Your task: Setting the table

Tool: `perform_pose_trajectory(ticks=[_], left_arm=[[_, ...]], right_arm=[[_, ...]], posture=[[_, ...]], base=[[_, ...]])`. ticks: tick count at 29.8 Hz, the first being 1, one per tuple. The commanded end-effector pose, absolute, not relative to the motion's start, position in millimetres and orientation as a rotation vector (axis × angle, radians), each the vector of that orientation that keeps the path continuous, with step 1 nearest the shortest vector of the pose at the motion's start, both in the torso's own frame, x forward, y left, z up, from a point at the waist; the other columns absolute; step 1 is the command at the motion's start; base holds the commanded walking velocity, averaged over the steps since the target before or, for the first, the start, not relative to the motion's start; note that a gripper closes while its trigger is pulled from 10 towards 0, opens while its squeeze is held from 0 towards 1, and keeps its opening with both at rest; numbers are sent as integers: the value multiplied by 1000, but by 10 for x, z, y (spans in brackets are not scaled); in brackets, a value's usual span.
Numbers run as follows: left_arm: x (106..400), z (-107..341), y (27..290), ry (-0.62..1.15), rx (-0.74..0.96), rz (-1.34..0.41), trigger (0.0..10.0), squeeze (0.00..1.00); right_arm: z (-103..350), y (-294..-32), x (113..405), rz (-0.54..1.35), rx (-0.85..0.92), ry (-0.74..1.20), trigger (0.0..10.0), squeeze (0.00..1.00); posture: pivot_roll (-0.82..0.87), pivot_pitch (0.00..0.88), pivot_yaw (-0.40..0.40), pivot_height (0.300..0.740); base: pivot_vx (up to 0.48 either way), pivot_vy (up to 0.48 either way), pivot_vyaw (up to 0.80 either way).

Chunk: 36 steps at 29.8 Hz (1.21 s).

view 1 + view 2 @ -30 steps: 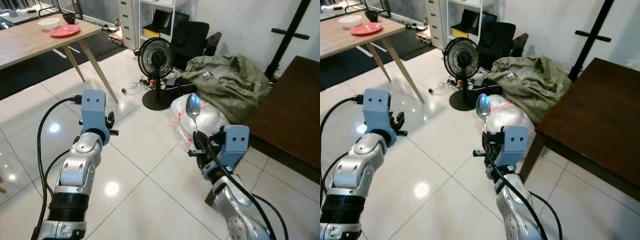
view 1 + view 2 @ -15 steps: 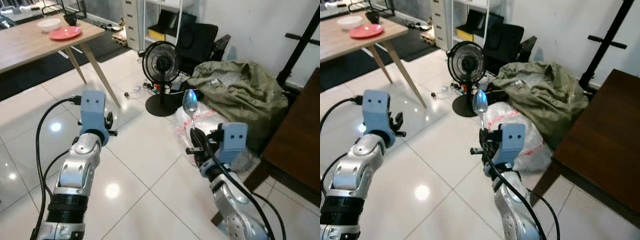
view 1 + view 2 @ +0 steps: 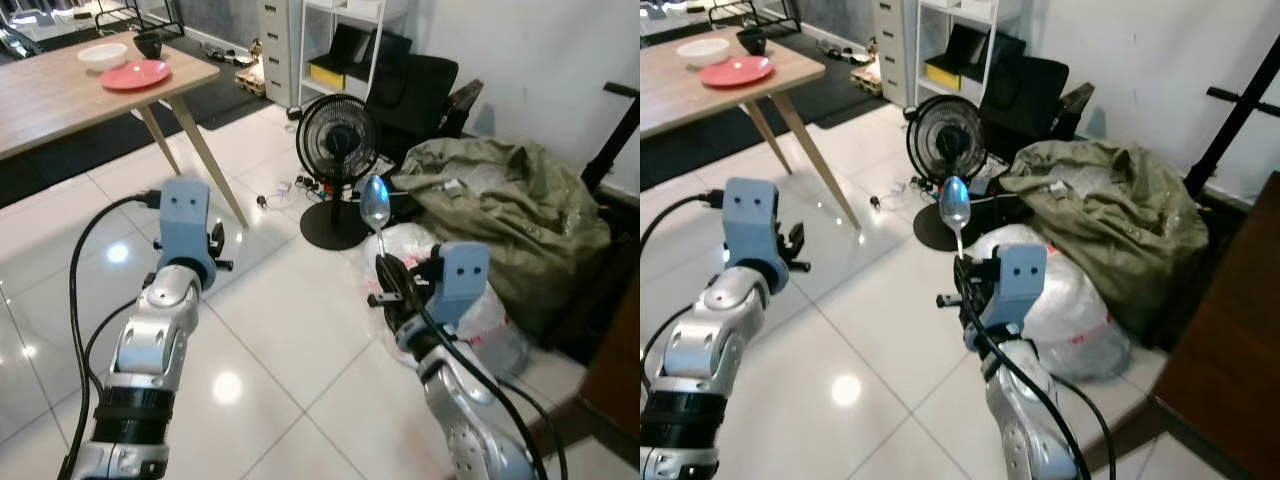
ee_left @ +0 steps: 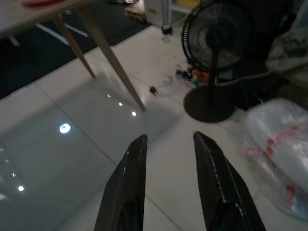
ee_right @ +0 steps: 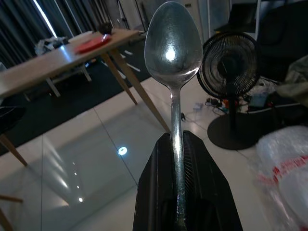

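In the left eye view the whole scene has slid since a second ago: the black fan (image 3: 337,150) and the olive bag (image 3: 510,215) now sit further to the right, and the dark brown table that stood at the right has almost passed out of sight. That is the camera turning, not the things moving. The right gripper (image 3: 385,285) is raised over the white tiled floor (image 3: 290,330), clamped as before on the handle of the spoon (image 3: 375,205), which points forward, about level, with its bowl at the far end. The left gripper (image 3: 216,243) hangs over the floor in the same pose as earlier. On the near right corner of the wooden table (image 3: 60,100) lie a red plate (image 3: 135,74), a white bowl (image 3: 102,55) and a dark cup (image 3: 148,43).

The right eye view shows the same, with a clear plastic bag (image 3: 1070,300) bearing red print, too small to read, beside the right arm.

In the left wrist view the two black fingers (image 4: 127,187) stand apart with nothing between them, above tiles and a table leg.

In the right wrist view the fingers (image 5: 159,192) are pressed onto the spoon's stem; any mark on the metal is probably only a reflection.
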State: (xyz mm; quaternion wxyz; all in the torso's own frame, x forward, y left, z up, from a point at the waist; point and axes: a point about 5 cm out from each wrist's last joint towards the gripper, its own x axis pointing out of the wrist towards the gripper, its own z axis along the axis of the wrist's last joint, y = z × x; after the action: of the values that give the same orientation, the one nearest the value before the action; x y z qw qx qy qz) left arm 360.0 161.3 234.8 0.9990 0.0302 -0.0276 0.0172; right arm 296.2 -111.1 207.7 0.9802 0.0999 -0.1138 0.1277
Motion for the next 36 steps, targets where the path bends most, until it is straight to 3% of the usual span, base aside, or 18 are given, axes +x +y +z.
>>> perform_pose_trajectory(ticks=[1, 23, 36], left_arm=[[3597, 2302, 1600, -45, 65, 36, 10000, 0], [3593, 2304, 1606, -51, 70, 33, 10000, 0], [3591, 2303, 1620, -51, 70, 36, 10000, 0]], right_arm=[[2040, -1113, 2959, 261, 202, -222, 10000, 0], [2053, -1100, 2988, 272, 207, -236, 10000, 0], [2060, -1094, 3007, 262, 221, -242, 10000, 0]], posture=[[68, 136, 132, 740], [78, 118, 135, 740], [83, 118, 136, 740]], base=[[480, 0, 0], [480, 0, 743], [480, 0, 0]])
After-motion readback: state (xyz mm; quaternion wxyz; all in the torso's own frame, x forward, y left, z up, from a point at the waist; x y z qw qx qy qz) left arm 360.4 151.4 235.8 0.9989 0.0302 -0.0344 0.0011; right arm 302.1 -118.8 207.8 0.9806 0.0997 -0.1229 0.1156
